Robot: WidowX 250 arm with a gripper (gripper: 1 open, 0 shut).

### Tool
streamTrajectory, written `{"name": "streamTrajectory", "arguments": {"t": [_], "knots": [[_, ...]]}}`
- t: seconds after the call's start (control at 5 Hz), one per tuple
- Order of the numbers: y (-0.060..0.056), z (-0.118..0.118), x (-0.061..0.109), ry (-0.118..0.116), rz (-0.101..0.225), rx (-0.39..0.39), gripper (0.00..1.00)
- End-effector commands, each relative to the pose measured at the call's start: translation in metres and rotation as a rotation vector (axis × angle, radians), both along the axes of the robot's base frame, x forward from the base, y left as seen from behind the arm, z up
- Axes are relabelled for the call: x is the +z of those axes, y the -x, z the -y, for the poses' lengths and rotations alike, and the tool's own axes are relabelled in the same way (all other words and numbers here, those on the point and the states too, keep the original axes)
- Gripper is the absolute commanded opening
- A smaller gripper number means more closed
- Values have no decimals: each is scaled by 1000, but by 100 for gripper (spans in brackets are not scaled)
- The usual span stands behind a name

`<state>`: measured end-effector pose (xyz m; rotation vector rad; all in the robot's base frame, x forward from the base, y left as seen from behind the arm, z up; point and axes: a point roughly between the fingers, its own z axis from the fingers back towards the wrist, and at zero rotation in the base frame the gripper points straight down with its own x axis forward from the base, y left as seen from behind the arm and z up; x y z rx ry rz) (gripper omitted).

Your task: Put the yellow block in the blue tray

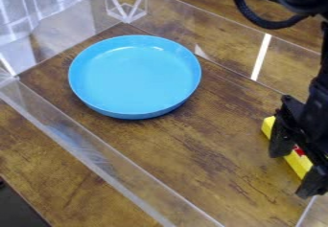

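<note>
Camera view shows the gripper (302, 159), fingers apart, over the block (274, 127) at lower right, ungrasped, so next comes closing, lifting and carrying to the tray (134, 76) upper left.

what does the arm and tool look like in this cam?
All black. The tool is a blocky matte body ending in two chunky fingers. Above it, a dark arm with a thick black cable looped at the top edge. No markings are legible.

Yellow block (271, 127) (mostly hidden) on table, apart from blue tray (134, 75).
</note>
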<state>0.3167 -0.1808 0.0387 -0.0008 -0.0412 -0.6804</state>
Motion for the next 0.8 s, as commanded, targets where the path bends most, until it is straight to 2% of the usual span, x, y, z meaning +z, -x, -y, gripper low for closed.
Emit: {"name": "streamTrajectory", "arguments": {"t": [0.0,0.2,0.4,0.6], "knots": [[-22,-2,25,41,71,-59,0],[-21,-8,16,36,70,-43,0],[-9,-16,16,35,65,-36,0],[4,-22,21,33,54,-106,0]]}}
